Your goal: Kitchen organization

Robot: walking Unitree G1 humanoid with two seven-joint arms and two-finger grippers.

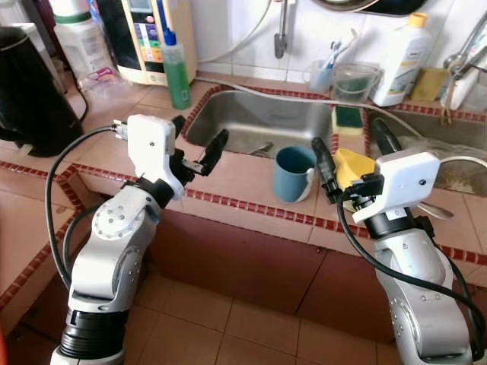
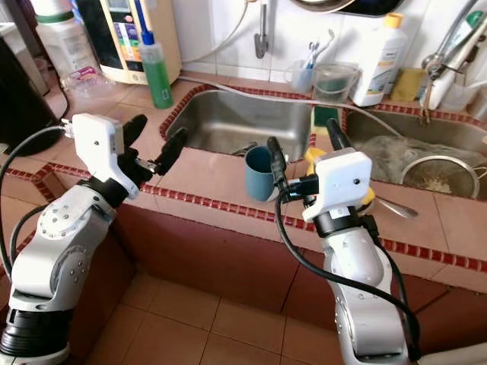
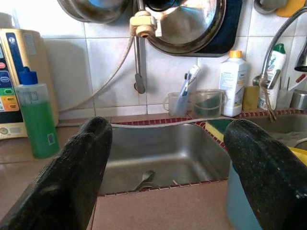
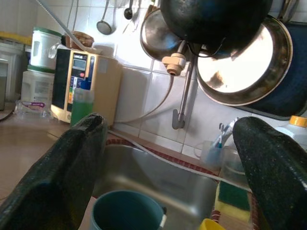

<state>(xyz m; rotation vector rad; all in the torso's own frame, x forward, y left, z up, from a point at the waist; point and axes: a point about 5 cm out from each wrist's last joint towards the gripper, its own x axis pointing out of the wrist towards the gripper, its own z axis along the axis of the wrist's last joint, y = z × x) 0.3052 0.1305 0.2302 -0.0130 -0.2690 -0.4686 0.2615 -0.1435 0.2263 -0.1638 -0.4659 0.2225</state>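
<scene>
Two silver arms reach fwd over a tiled counter (image 1: 251, 179) toward a steel sink (image 1: 259, 122) w/ red tile edging. Left arm: elbow bent, forearm angled up, wrist housing above counter's front edge; left gripper (image 1: 199, 144) is at the sink's near-left corner, fingers spread wide apart, nothing between them. Right arm: rises from below counter edge, wrist housing level w/ counter front; right gripper (image 1: 351, 156) points toward the back wall, fingers apart, empty, a yellow item (image 1: 351, 166) lying between and beneath them, contact cannot be told. Blue mug (image 1: 294, 173) stands upright on the counter strip at the sink's front rim, just beside the right gripper's left finger (image 1: 323, 161), between the two grippers. Green soap bottle (image 1: 176, 67) stands at sink's back-left corner. White bottle (image 1: 402, 55) stands by the wall, back right. Green/yellow sponge (image 1: 349, 119) sits on the divider between basins. Spoon (image 3: 144, 179) lies in the sink bottom.
</scene>
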